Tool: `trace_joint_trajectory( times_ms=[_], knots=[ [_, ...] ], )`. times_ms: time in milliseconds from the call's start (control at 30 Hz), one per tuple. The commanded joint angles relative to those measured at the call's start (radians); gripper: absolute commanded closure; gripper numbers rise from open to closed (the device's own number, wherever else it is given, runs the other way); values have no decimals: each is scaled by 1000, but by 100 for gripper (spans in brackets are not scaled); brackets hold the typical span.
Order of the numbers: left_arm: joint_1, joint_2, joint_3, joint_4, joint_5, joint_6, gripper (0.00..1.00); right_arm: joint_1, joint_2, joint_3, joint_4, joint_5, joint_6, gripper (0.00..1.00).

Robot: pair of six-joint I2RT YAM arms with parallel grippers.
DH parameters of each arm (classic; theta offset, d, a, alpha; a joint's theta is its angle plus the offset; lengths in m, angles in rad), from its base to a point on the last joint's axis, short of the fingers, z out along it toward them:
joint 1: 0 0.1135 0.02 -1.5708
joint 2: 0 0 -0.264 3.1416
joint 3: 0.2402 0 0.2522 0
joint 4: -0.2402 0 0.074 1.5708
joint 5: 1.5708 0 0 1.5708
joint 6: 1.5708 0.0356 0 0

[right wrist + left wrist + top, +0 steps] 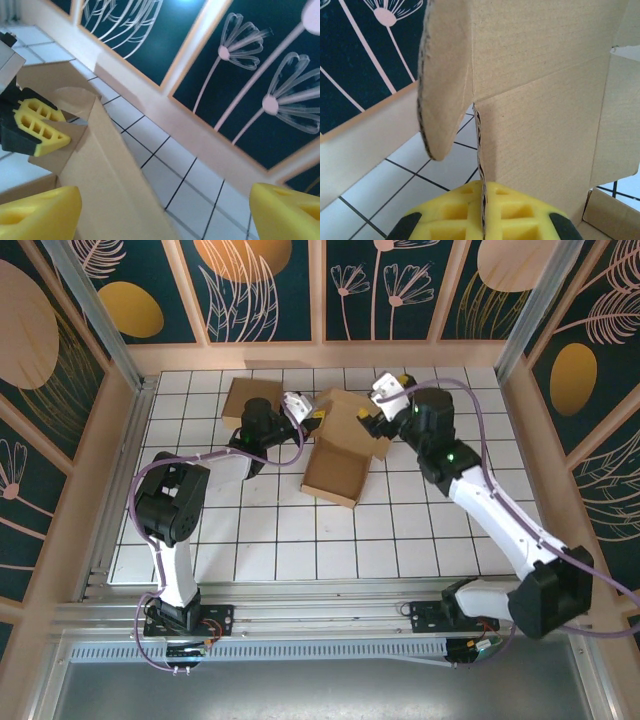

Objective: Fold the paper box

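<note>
Top external view: the paper box (335, 465), brown cardboard with its flaps raised, sits toward the back middle of the white gridded table (300, 540). Another cardboard (235, 395) box stands just behind and to the left of it, near the back wall. Dark wall panels (265, 285) drawn with flowers close the table in on three sides. The left gripper (312, 418) meets the box's rear left flap, and the right gripper (368, 422) is at its rear right corner.

Left wrist view: the yellow fingers (455, 215) are clenched on the edge of a box panel, with a rounded flap (445, 75) standing just left of it.

Right wrist view: the yellow fingertips (35, 212) stand wide apart, released. A box wall rises between them, close to the left one, and is not pinched.
</note>
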Motion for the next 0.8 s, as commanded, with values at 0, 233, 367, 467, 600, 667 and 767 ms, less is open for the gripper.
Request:
trace_joint_trajectory(
  times_ms=[0,233,367,467,600,667,767],
  knots=[
    [-1,-32,-16,60,41,103,100,-39,169,185,-325,-203,-284,12],
    [-1,-18,-11,65,38,106,100,-42,448,549,-668,-338,-307,16],
    [-1,-19,-15,61,41,112,100,-47,498,581,-647,-240,-262,42],
    [-1,-26,-21,55,23,91,100,-46,510,614,-683,-241,-264,62],
    [-1,-67,-50,78,39,-29,72,-41,518,650,-726,-266,-283,85],
    [1,-127,-94,109,31,-119,52,-36,532,679,-764,-265,-296,91],
    [2,-264,-153,69,-48,-253,32,-23,549,709,-808,-248,-312,93]
  ],
)
